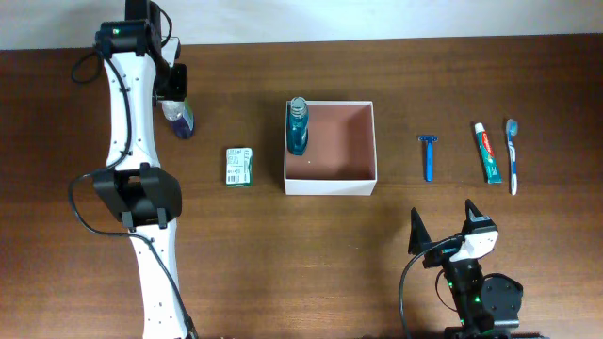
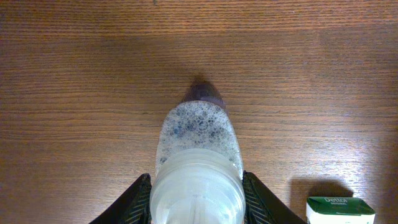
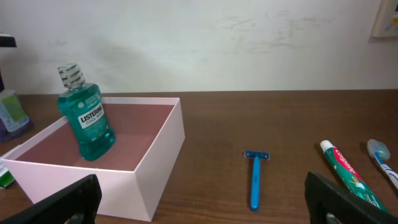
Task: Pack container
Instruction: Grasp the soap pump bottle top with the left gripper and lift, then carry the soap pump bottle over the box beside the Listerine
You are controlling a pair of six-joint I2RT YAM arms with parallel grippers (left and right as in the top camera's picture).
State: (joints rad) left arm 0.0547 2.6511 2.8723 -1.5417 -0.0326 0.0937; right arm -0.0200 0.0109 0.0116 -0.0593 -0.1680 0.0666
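The container (image 1: 330, 182) is a square white-walled box with a reddish-brown inside, at the table's middle; it also shows in the right wrist view (image 3: 158, 168). A blue-green mouthwash bottle (image 1: 298, 128) stands upright in its left side (image 3: 86, 118). My left gripper (image 1: 176, 102) is at the back left, shut on a purple bottle (image 1: 180, 122) with a clear cap. In the left wrist view both fingers (image 2: 196, 190) press that bottle's sides (image 2: 198, 134). My right gripper (image 1: 450, 231) is open and empty near the front edge (image 3: 208, 205).
A green and white box (image 1: 239, 166) lies between the purple bottle and the container (image 2: 340, 210). Right of the container lie a blue razor (image 1: 428, 155) (image 3: 255, 177), a toothpaste tube (image 1: 487, 151) (image 3: 348, 177) and a toothbrush (image 1: 513, 155) (image 3: 380, 155).
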